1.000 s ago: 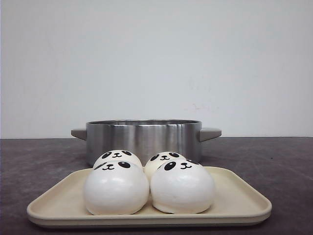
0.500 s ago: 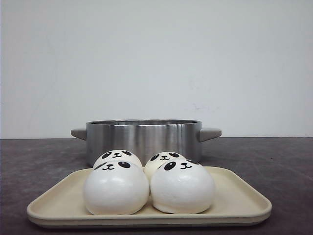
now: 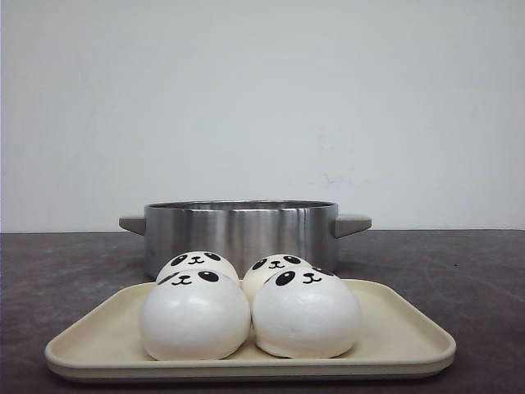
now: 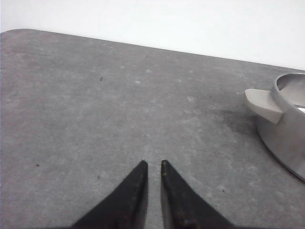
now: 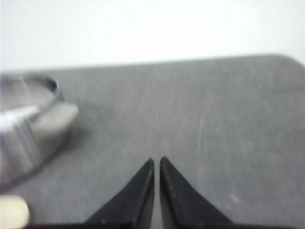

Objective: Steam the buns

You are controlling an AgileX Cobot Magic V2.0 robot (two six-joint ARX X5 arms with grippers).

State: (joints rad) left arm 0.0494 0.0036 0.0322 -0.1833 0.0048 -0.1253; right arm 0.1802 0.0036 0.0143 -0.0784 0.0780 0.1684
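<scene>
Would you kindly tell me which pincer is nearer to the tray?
Right, probably. A blurred cream corner, likely the tray, shows beside the right pincer; the left pincer sees only table, wall and part of the pot.

We record a plain white wall [image 3: 262,107] behind the work surface, unbroken and evenly lit, with only a few faint scuff marks right of centre. It meets the table [image 3: 459,263] in a straight horizontal line. The tabletop is dark grey with a mottled, stone-like finish; from the left wrist view we see pale flecks and small dark specks on it, and a rounded far corner. Lighting is soft and diffuse, with only a faint shadow on the surface. The right wrist view is blurred.
</scene>
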